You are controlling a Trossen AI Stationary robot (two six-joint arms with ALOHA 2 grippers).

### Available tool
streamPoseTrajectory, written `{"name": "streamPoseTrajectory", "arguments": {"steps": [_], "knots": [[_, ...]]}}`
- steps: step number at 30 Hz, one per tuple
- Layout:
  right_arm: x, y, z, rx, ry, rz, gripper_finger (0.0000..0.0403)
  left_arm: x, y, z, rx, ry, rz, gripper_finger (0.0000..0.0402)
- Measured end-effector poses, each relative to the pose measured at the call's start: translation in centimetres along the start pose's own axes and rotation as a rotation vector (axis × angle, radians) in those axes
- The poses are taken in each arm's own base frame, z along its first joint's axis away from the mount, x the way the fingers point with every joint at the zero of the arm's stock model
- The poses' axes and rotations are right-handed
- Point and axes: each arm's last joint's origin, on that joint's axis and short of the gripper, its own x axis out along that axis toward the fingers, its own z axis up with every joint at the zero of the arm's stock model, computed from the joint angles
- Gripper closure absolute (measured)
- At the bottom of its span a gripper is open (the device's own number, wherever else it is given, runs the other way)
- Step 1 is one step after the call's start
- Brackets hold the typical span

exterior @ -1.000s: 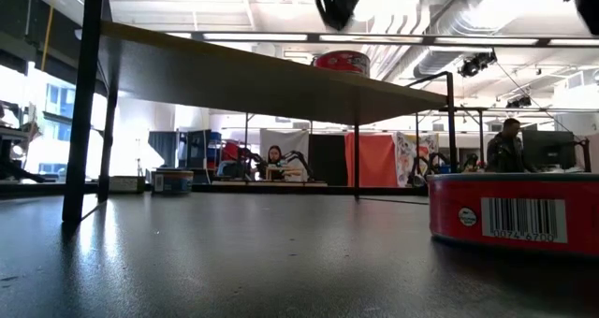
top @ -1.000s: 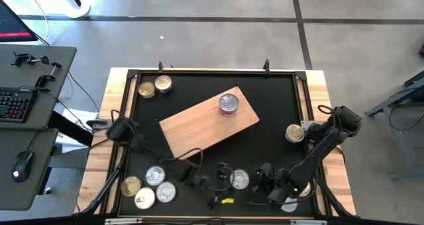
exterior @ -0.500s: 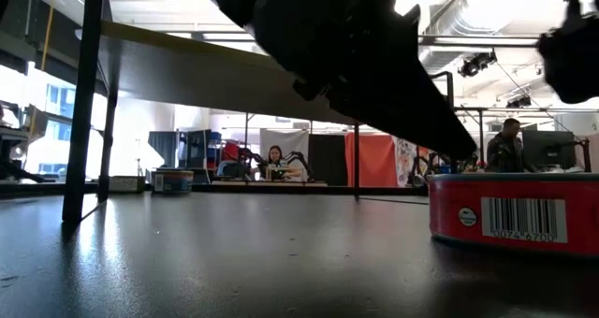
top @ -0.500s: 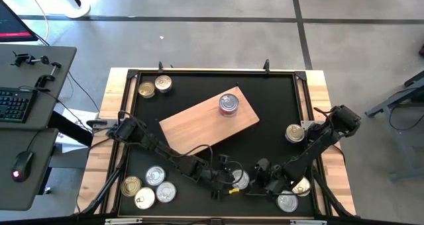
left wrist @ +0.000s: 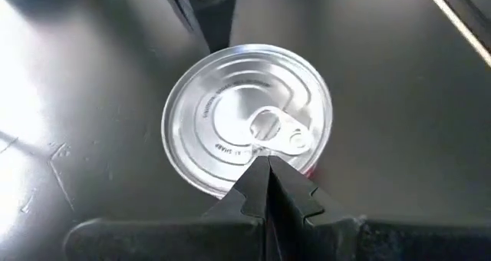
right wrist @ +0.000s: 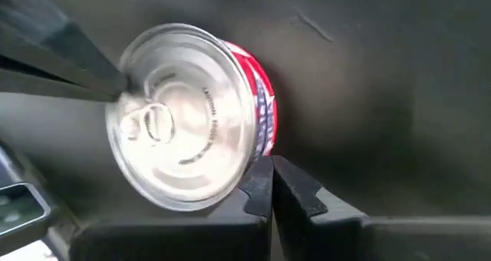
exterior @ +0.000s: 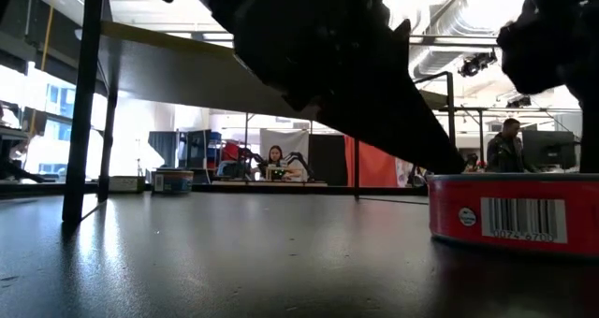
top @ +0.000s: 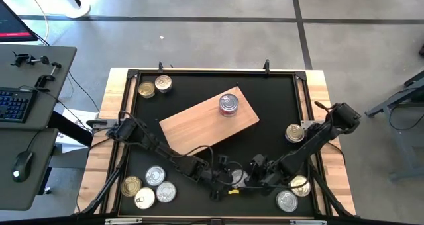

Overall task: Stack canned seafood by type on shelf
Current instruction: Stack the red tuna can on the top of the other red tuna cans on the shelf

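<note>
Tins near you: both grippers meet over one flat round silver-topped tin with a red side on the black tabletop, near its front edge.
Left gripper: you see your left gripper with its two dark fingers pressed together, tips touching, right over the rim of that tin beside its pull tab; it pinches nothing.
Right gripper: your right gripper also has its fingers pressed together, tips at the tin's edge, holding nothing. From above it sits just beside the tin, on the right side.
Shelf: the light-brown rectangular wooden board lies turned at an angle in the middle of the tabletop, well apart from both grippers.
On the shelf: one taller tin with a red label stands upright near the board's far right end.
Other tins: two gold and silver tins sit at the far left corner; four flat tins cluster at the front left; one tin rests by the right edge; two more lie at the front right.
Low view: a red-sided tin with a barcode fills the right foreground, with dark arm parts overhead.
</note>
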Motion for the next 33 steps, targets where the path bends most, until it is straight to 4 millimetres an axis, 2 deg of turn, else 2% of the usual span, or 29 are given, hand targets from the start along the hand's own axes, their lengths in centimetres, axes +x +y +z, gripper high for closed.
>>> {"name": "streamPoseTrajectory", "arguments": {"steps": [16, 26, 33], "knots": [[-0.2, 0.4, 0.6, 0.030, -0.012, 0.036, 0.0403, 1.0, -0.5, -0.8, -0.026, 0.016, 0.009, 0.0402], [-0.2, 1.2, 0.7, 0.058, -0.048, 0.116, 0.0403, 1.0, -0.7, -1.1, -0.035, 0.033, -0.004, 0.0402], [-1.8, 3.4, 0.5, 0.041, -0.038, 0.163, 0.0403, 0.9, -0.9, -1.1, -0.030, 0.036, -0.010, 0.0402]]}}
